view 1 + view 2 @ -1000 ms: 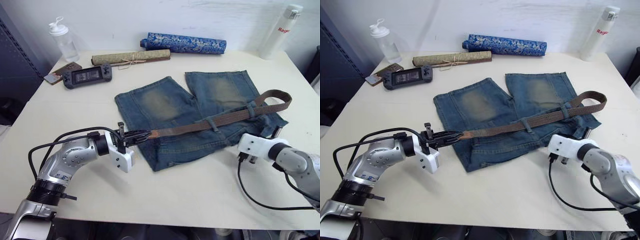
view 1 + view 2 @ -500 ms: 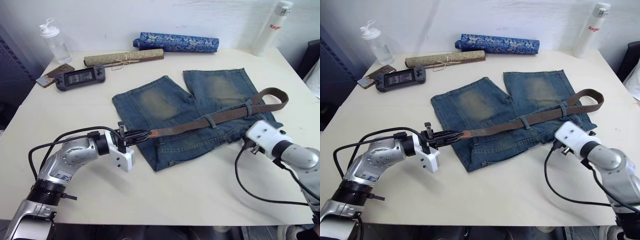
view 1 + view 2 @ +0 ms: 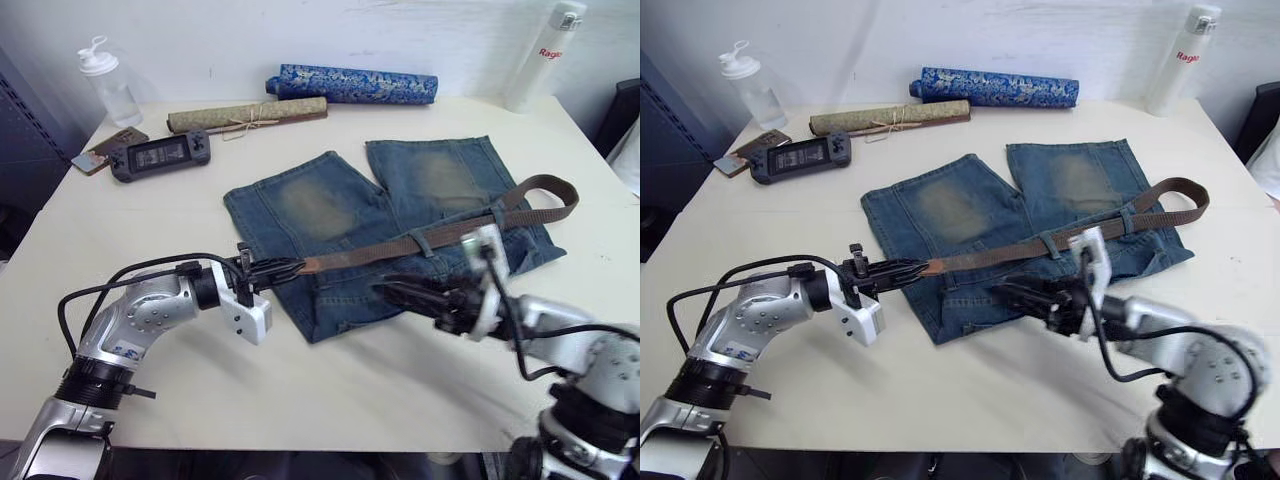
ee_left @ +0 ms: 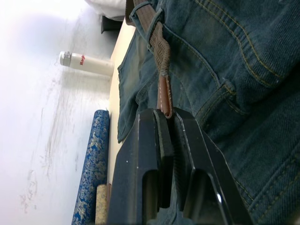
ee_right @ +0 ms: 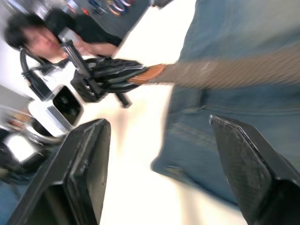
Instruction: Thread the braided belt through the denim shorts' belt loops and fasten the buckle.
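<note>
White bottle (image 3: 538, 45) by the wall reads "Rag…", rest hidden.

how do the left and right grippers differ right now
The left gripper is shut on the braided belt's tan tip, at the edge of the denim shorts. The right gripper is open and holds nothing, hovering over the shorts' waistband. They point toward each other. Both have two black fingers.

The left end effector (image 3: 290, 268) reaches inward, low over the worktop (image 3: 400, 400), its fingers pinched tight on the braided belt (image 3: 440, 232) at its tan tip. The right end effector (image 3: 1015, 293) points toward the left one, fingers spread wide apart.
</note>
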